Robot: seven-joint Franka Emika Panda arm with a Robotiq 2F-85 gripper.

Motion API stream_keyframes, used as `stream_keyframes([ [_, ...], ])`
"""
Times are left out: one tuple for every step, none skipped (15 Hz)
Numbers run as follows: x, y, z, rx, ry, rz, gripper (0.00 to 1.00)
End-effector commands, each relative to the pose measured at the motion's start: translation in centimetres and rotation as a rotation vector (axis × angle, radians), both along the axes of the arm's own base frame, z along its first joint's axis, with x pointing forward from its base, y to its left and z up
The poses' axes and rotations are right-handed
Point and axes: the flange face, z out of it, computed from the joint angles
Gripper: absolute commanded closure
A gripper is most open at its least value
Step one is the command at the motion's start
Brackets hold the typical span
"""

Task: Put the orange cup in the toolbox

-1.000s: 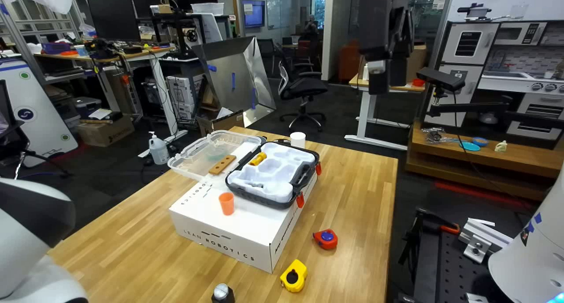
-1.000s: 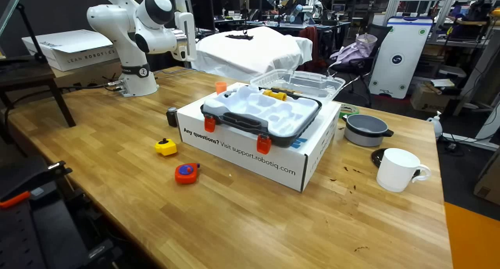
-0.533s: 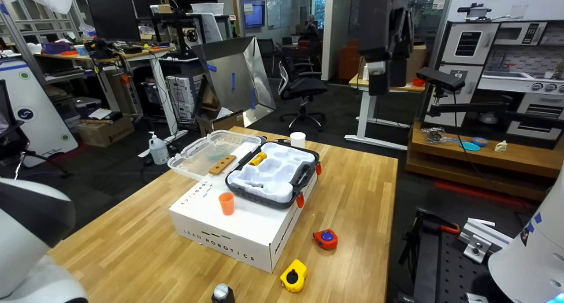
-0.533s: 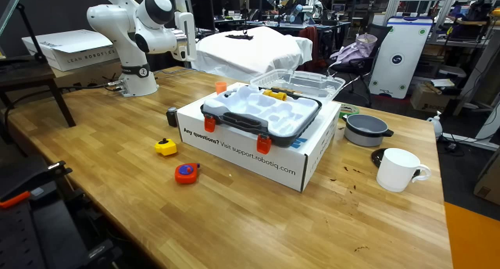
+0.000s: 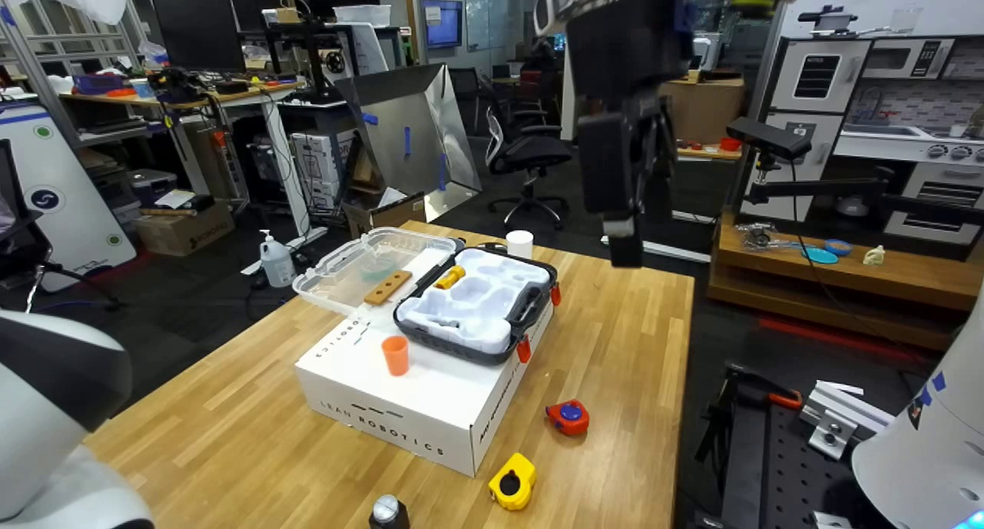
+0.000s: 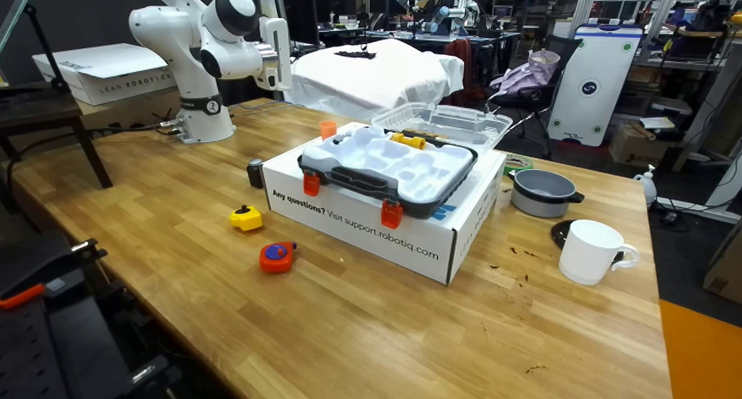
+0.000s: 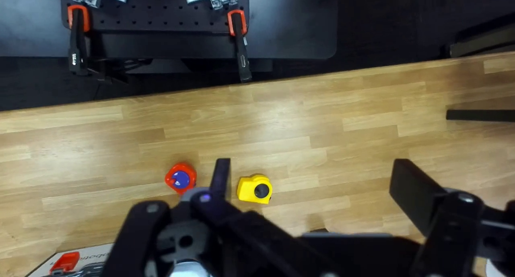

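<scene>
The orange cup [image 5: 396, 355] stands upright on top of a white box, beside the toolbox. It also shows in an exterior view [image 6: 327, 129] behind the toolbox's corner. The toolbox [image 5: 461, 350] lies open on the same box, black-rimmed with a pale moulded tray and red latches; its clear lid [image 5: 369, 264] is folded back. Its front rim shows in an exterior view [image 6: 429, 210]. My gripper [image 7: 312, 164] is open and empty, high above the table. In an exterior view the gripper [image 5: 636, 237] hangs right of the toolbox. The cup is out of the wrist view.
The white box [image 5: 384, 417] raises the toolbox. A red tape measure [image 5: 569, 417] and a yellow one [image 5: 513, 481] lie on the table, near a dark small jar [image 5: 389, 511]. A grey pot [image 6: 544, 193] and white mug [image 6: 588, 253] stand beyond. Another white arm [image 6: 232, 57] stands at the table.
In an exterior view my gripper has come down and to the left, and looks larger. The cup, toolbox and other things have not moved.
</scene>
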Motion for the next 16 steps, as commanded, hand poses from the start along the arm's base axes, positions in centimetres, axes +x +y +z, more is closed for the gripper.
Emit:
stream_keyframes([
  [2.2, 2.4, -3.2, -0.032, 0.059, 0.050, 0.00],
  [0.9, 1.7, -2.5, -0.017, 0.035, 0.034, 0.00],
  [1.3, 2.2, -3.6, -0.022, 0.054, 0.044, 0.00],
  [1.8, 2.4, -4.0, -0.023, 0.066, 0.046, 0.00],
  [2.0, 2.5, -4.0, -0.022, 0.067, 0.047, 0.00],
  [2.1, 2.5, -3.8, -0.020, 0.062, 0.046, 0.00],
  [2.1, 2.5, -3.6, -0.019, 0.059, 0.047, 0.00],
  [2.1, 2.5, -3.5, -0.019, 0.057, 0.047, 0.00],
  [2.1, 2.5, -3.5, -0.019, 0.057, 0.047, 0.00],
  [2.1, 2.5, -3.5, -0.019, 0.057, 0.047, 0.00],
  [2.1, 2.5, -3.5, -0.019, 0.057, 0.047, 0.00],
  [2.3, 2.3, -3.5, -0.018, 0.052, 0.039, 0.00],
  [2.8, 2.2, -3.5, -0.014, 0.050, 0.037, 0.00],
  [3.7, 2.0, -3.6, -0.022, 0.049, 0.041, 0.00],
  [4.6, 1.7, -3.6, -0.033, 0.046, 0.041, 0.00],
  [6.1, 1.3, -3.6, -0.041, 0.048, 0.039, 0.00],
])
